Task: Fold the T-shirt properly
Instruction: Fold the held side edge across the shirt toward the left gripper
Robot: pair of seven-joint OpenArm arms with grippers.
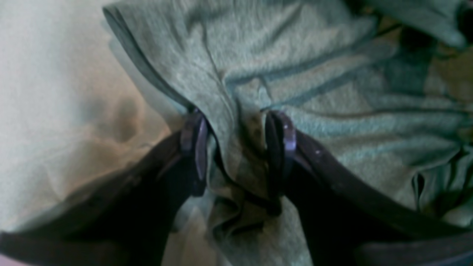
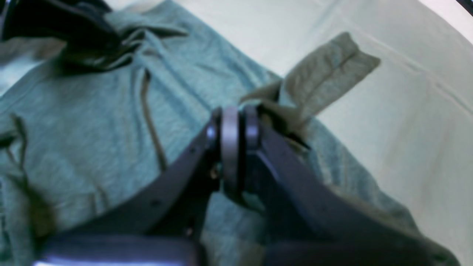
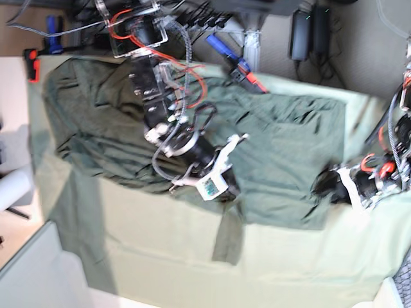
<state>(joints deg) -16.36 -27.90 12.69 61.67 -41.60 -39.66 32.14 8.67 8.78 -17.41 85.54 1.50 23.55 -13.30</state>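
1. lying spread over the table sheet point(image 3: 160, 269), the shirt point(image 3: 282, 160) covers most of the far half of the table in the base view, with one narrow flap hanging toward the near edge.
2. it is wrinkled and not yet squared, so i judge the fold is at an early stage, with both arms taking hold of cloth to lift or drag it.
3. left claw point(image 1: 236, 147): its fingers stand apart with a bunched ridge of shirt filling the gap between them, both pads against the cloth. it looks like a grip on a thick gather near the shirt's right edge, probably to anchor or lift that side.
4. right claw point(image 2: 236, 125): the fingers are pressed together near the shirt's middle, and a fold of cloth sticks up from right behind the tips. whether that fold is truly pinched between them i cannot tell for sure, but it looks caught there.
5. the sheet is pale and smooth beside the darker shirt, which makes the shirt's edges easy to follow.
6. cables and power bricks lie beyond the far edge, well apart from the cloth.
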